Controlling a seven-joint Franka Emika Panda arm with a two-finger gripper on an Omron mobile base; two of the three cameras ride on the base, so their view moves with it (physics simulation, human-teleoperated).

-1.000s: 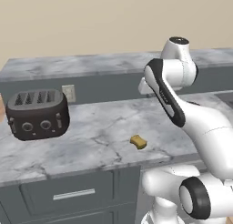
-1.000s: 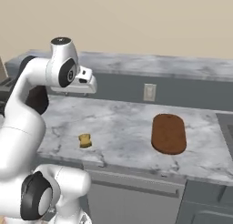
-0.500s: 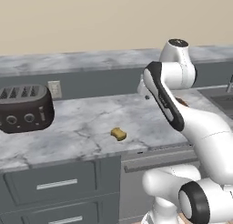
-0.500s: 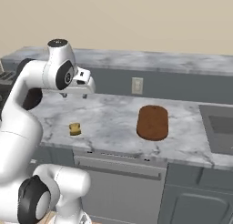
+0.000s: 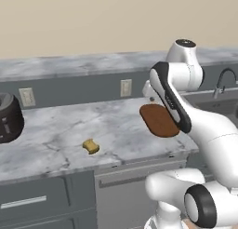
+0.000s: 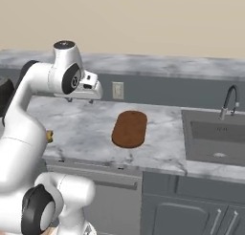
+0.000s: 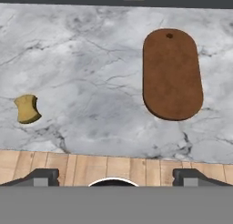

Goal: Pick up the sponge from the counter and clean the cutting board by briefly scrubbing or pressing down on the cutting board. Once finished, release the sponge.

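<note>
The mustard-yellow sponge (image 5: 91, 146) lies on the marbled counter (image 5: 116, 125) near its front edge, left of the reddish-brown cutting board (image 5: 158, 120). In the hand view the sponge (image 7: 27, 109) is at the left and the cutting board (image 7: 172, 74) at the upper right, about a board's length apart. My gripper (image 6: 80, 100) hangs high above the counter (image 6: 86, 129), left of the cutting board (image 6: 129, 128). It is open, with nothing between its fingertips (image 7: 43, 175). My arm hides most of the sponge (image 6: 49, 136) in the right base view.
A black toaster (image 5: 7, 118) stands at the counter's far left. A sink (image 6: 217, 138) with a faucet (image 6: 228, 100) lies right of the board. Wall outlets (image 5: 125, 87) sit below the raised ledge. The counter's front edge drops to the wood floor (image 7: 113, 166).
The base has driven to the right along the counter, so the whole scene has slid left; the toaster is now at the edge and the sink has come into view. The sponge and board lie unmoved.
</note>
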